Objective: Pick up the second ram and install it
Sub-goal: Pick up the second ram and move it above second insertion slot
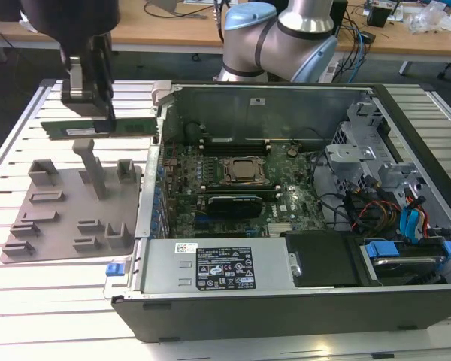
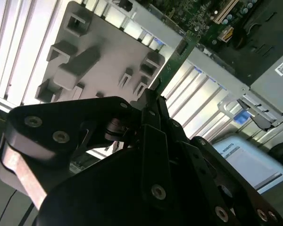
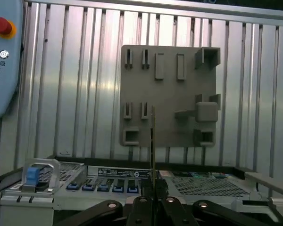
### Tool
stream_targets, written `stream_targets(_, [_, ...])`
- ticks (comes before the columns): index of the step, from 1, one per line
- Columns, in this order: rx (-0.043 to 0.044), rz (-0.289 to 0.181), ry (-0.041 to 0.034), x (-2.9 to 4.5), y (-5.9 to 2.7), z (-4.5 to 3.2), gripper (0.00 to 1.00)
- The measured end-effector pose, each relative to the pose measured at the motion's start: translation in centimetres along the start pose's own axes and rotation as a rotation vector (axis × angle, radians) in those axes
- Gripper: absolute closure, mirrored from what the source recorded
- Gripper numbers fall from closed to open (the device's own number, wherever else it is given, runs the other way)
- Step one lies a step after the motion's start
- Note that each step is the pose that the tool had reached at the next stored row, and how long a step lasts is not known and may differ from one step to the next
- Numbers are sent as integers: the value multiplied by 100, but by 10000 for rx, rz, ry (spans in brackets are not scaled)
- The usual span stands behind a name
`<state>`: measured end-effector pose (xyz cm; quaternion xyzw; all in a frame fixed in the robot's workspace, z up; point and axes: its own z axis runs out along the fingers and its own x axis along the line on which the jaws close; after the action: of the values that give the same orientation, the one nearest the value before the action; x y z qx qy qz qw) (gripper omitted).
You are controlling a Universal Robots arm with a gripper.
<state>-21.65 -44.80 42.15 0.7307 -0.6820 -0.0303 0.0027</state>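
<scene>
In the exterior view the second ram [image 1: 131,125], a long thin green stick, hangs level above the far end of the grey tray [image 1: 60,226], left of the open computer case. My gripper [image 1: 95,113] is shut on it from above, near its middle. In the first wrist view the ram [image 3: 152,141] shows edge-on as a thin line rising from between my fingers [image 3: 142,203], with the tray [image 3: 170,70] behind it. The motherboard's processor socket [image 1: 244,171] lies inside the case, with long memory slots [image 1: 240,143] just beyond it.
The case's metal side wall [image 1: 152,173] stands between tray and motherboard. A black card [image 1: 237,203] sits in front of the socket; cables and drive cages [image 1: 376,195] crowd the exterior view's right. The arm's base [image 1: 286,37] is behind the case. A pendant with a red button [image 3: 2,26] lies on the slatted table.
</scene>
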Motion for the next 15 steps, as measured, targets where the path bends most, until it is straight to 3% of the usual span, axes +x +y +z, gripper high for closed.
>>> stream_targets(6, [-5,-1,-1,15,-217,-10,86])
stream_targets(15, [-27,1,-2,48,-718,-34,86])
